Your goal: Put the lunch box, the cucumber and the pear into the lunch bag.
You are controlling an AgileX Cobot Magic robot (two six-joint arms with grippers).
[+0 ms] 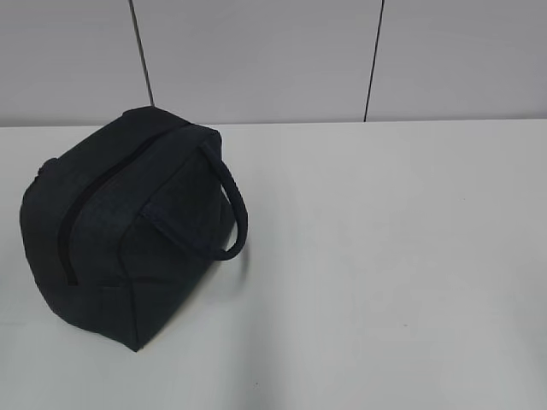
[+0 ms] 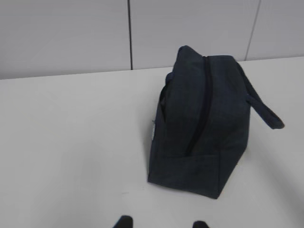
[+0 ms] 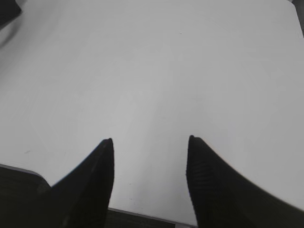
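Right gripper (image 3: pixel 149 142) nearest lens: jaws apart, empty, above table (image 3: pixel 156 71). Left gripper (image 2: pixel 161 223) short of bag (image 2: pixel 199 123): jaws apart, empty. Bag zipped, handle (image 1: pixel 231 218) drooping.

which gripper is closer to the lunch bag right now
Left. The left gripper faces the lunch bag with bare table between; the right gripper sees only its corner.

The lunch bag (image 1: pixel 128 231) is matt dark woven cloth; the table (image 1: pixel 385 256) is smooth, matt white.
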